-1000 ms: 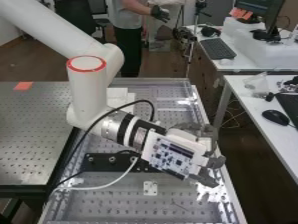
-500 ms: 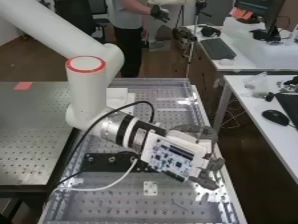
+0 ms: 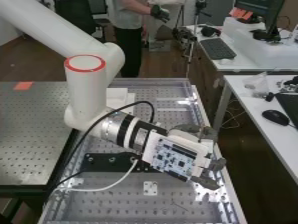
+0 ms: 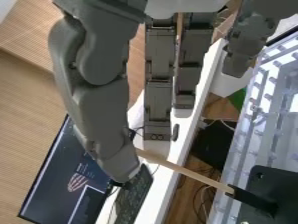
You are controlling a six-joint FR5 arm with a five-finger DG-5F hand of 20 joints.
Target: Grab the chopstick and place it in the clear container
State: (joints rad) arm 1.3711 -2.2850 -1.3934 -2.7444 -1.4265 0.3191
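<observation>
Tan wooden chopstick (image 4: 189,173): wrist view, meets black bar (image 4: 254,201)
Dark grey robot hand (image 3: 216,164): high view, fingers curled, nearly closed

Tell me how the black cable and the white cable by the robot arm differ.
The black cable is dark, while the white cable is pale. The black cable rises in a tall loop by the arm; the white cable stays low, bending up to the black bracket. Both are slender and curved, and both run toward the high view's lower left.
</observation>
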